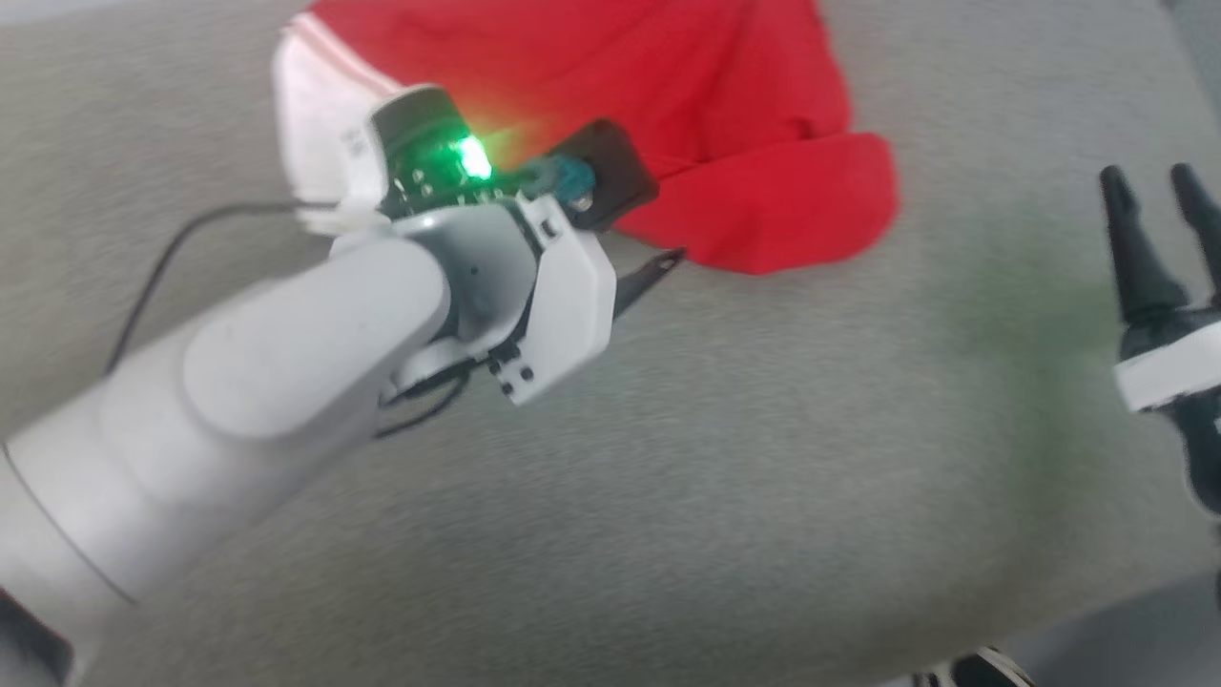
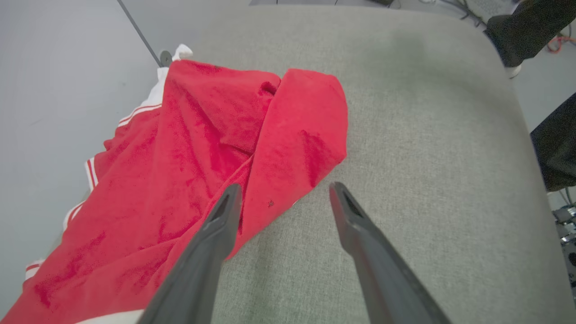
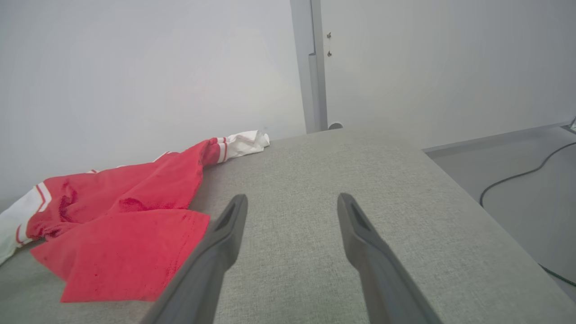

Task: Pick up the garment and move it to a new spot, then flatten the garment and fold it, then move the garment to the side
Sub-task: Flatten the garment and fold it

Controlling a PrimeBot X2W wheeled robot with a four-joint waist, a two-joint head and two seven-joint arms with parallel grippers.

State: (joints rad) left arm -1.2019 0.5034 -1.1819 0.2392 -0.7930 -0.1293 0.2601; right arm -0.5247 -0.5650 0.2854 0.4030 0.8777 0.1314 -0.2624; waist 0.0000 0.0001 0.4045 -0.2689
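A small red garment [image 2: 202, 148] of soft, nappy cloth, with white sleeves and red-and-white striped trim, lies rumpled on the far left part of a broad desk [image 1: 763, 458] covered in grey, felt-like woven fabric. It hugs the desk's far edge. In the left wrist view the striped trim runs along or over that edge, with pale grey wall [image 2: 54, 112] beside it. One white sleeve end reaches the far edge, close by the plain white wall [image 3: 135, 67]. A red flap is folded over on itself, its rounded corner pointing toward the desk's middle.

Bare grey fabric stretches from the garment across the middle, near and right parts of the desk, whose corners are rounded. A thin black cable [image 3: 517, 180] lies on the floor beyond the right edge. A person's dark trouser legs [image 2: 526, 27] stand beside one corner.

The left claw [image 2: 284, 186], two long dark tapered fingers on a smooth pale grey arm with a green light [image 1: 472, 157] at the wrist, stands spread and empty at the garment's near hem. One finger lies over red cloth, the other over bare desk. The tips touch neither.

The right claw [image 3: 292, 197] is likewise spread wide, grasping nothing, over bare fabric well apart from the garment, to its right.
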